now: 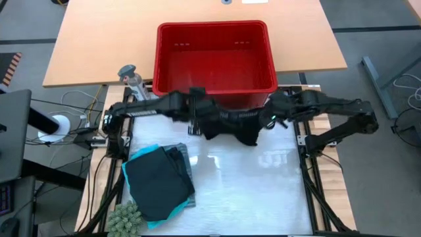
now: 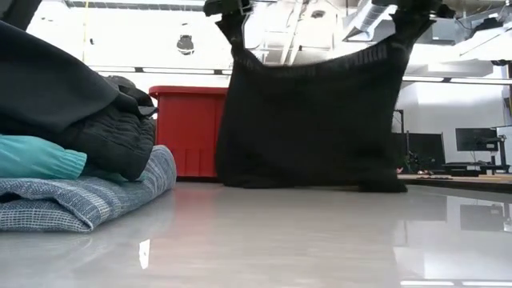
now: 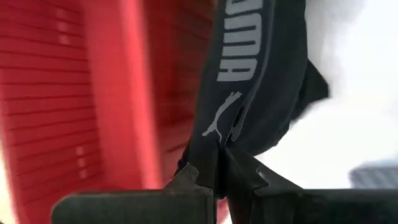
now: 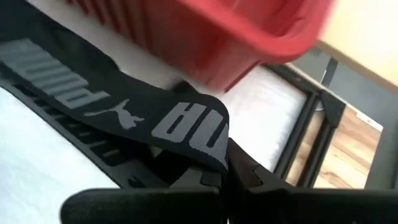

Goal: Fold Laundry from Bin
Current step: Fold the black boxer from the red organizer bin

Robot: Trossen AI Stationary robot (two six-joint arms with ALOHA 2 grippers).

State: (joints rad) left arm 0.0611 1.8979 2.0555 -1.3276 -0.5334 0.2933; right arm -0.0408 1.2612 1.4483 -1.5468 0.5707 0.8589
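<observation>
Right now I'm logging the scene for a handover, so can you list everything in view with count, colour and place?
Black garment: one, black with grey waistband lettering, held stretched between both grippers above the table, in front of the bin.
Folded laundry pile: one stack, black over turquoise over blue-grey striped, table's front left.
Bin: one, red, behind the work surface.
Bottle: one, grey, left of the bin.
Spiky green object: one, front-left edge.
Left gripper: shut on the waistband.
Right gripper: shut on the waistband.
</observation>
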